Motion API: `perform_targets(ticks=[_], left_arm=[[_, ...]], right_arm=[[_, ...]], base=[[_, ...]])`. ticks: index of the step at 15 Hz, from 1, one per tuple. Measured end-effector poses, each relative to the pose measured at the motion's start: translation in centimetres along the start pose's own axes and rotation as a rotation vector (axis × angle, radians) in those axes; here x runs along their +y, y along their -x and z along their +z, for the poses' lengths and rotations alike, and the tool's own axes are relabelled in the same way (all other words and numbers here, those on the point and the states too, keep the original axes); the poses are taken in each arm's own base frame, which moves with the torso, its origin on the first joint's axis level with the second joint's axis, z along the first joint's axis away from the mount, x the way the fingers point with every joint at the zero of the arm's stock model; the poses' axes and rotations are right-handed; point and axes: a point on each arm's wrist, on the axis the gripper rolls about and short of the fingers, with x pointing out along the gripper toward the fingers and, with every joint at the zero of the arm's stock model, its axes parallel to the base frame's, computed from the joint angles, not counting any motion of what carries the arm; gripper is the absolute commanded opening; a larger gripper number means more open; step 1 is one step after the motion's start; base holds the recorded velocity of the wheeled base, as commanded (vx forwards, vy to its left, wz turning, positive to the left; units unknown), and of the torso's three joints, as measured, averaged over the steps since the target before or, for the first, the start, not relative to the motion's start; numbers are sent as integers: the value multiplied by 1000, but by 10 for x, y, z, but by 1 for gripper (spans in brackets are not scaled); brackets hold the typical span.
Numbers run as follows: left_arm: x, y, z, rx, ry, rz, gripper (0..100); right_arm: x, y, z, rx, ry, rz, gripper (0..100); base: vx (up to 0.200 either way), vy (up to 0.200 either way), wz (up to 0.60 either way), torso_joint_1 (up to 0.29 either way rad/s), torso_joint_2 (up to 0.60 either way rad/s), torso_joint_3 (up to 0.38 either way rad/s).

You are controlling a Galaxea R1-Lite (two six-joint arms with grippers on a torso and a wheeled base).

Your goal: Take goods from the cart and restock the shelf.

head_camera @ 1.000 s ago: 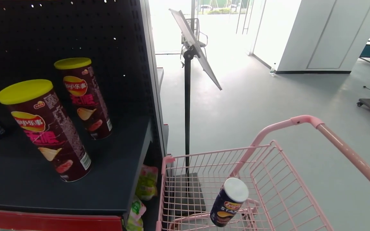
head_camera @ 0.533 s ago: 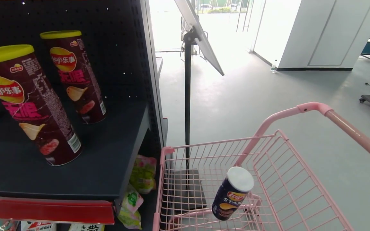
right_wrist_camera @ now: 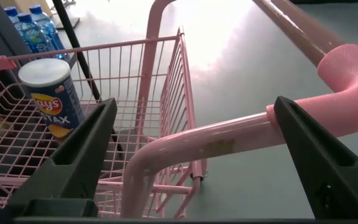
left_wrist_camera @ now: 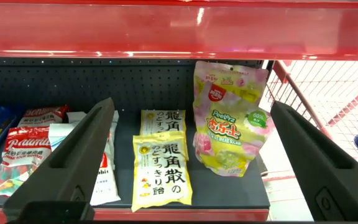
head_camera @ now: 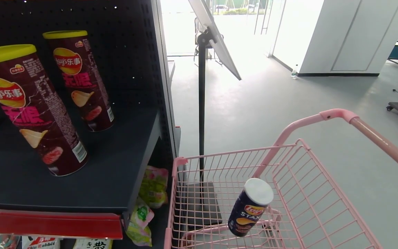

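A dark blue chip can (head_camera: 250, 212) with a white lid leans inside the pink wire cart (head_camera: 180, 161); it also shows in the right wrist view as the can (right_wrist_camera: 48, 96). Two maroon chip cans, one in front (head_camera: 36, 110) and one behind (head_camera: 81, 79), stand with yellow lids on the dark shelf (head_camera: 116, 155). My left gripper (left_wrist_camera: 192, 107) is open and faces the lower shelf's snack bags. My right gripper (right_wrist_camera: 194, 102) is open above the cart's pink handle bar (right_wrist_camera: 229, 134), holding nothing.
A red strip (head_camera: 47, 224) edges the shelf front. Beneath it lie a green-pink bag (left_wrist_camera: 232, 124) and yellow bags (left_wrist_camera: 163, 168). A black sign stand (head_camera: 201, 121) rises between shelf and cart. Water bottles (right_wrist_camera: 33, 28) stand beyond the cart. Open grey floor spreads to the right.
The head camera has tilted, so the whole picture shifted: shelf cans sit higher and further left, the cart handle higher. The cans themselves have not moved.
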Motion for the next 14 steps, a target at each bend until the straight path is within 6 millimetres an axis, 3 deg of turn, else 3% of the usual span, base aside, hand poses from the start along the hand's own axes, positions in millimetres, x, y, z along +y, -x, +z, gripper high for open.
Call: perform_targets(ticks=[9,14], left_arm=[[0,0,0,0,0,0,100],[0,0,0,-1,1,0,100]], right_arm=[[0,0,0,3,-4,-1,100],[0,0,-1,10,-7,-2,100]], base=[[0,0,0,0,0,0],[-200,0,0,4,3,1]])
